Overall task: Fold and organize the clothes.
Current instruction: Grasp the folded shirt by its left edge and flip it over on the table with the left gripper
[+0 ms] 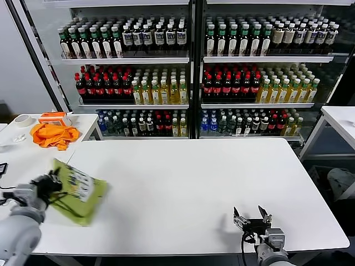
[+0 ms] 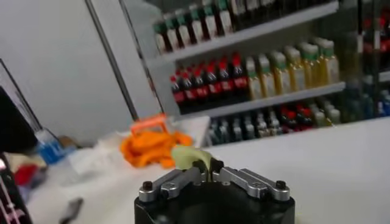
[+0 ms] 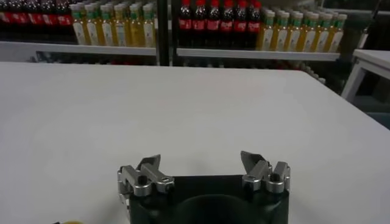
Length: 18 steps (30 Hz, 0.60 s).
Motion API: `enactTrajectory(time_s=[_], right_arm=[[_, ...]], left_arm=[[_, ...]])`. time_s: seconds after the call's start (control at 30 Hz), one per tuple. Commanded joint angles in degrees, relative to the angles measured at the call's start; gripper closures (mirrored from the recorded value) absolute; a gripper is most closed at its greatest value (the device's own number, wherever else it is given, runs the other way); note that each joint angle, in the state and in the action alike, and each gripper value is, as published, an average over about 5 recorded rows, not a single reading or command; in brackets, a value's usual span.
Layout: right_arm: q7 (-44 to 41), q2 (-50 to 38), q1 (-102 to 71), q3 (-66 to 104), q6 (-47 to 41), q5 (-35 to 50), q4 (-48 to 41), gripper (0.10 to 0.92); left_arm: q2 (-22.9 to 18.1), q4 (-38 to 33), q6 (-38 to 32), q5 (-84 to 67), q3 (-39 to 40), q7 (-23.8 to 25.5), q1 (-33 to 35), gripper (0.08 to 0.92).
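The lime yellow-green T-shirt (image 1: 79,190) is folded into a small flat rectangle with its white printed label on top. It hangs tilted over the left end of the white table (image 1: 183,188). My left gripper (image 1: 51,183) is shut on the shirt's left edge and holds it up. In the left wrist view a fold of the green cloth (image 2: 190,157) sticks out between the closed fingertips of the left gripper (image 2: 208,171). My right gripper (image 1: 251,216) is open and empty near the table's front right edge; it also shows in the right wrist view (image 3: 201,163).
A bright orange cloth (image 1: 54,134) lies on a side table at the far left, beside an orange-and-white box (image 1: 54,117) and a roll of tape (image 1: 23,120). Drink shelves (image 1: 188,66) stand behind the table. Another white table (image 1: 341,119) stands at the right.
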Motion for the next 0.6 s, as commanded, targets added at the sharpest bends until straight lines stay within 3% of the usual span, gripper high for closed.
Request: enactTrajectory(time_s=[0.03,0.13,0.23,0.6], right_arm=[[0.0,-0.1,-1.2,0.9,0.0,-0.2,0.7,0.203],[0.0,-0.3,-2.0,2.1,0.0,-0.2,0.9,0.203],[0.0,-0.4,-2.5,2.9,0.0,-0.2,1.1,0.203],[0.1,-0.1,-2.6,3.3,-0.1,-0.5,1.4,0.203]], left_arm=[[-11.5,-8.8,-1.4,14.5,18.0,5.6,0.6,0.902],[-20.8,-5.7,-4.5,23.9,30.0,8.5,1.9,0.902],[-25.7,-2.4,-6.6,28.7,35.2,9.8,1.3,0.902],[-29.0,0.9,-8.5,30.8,38.1,12.1,-4.0,0.902]])
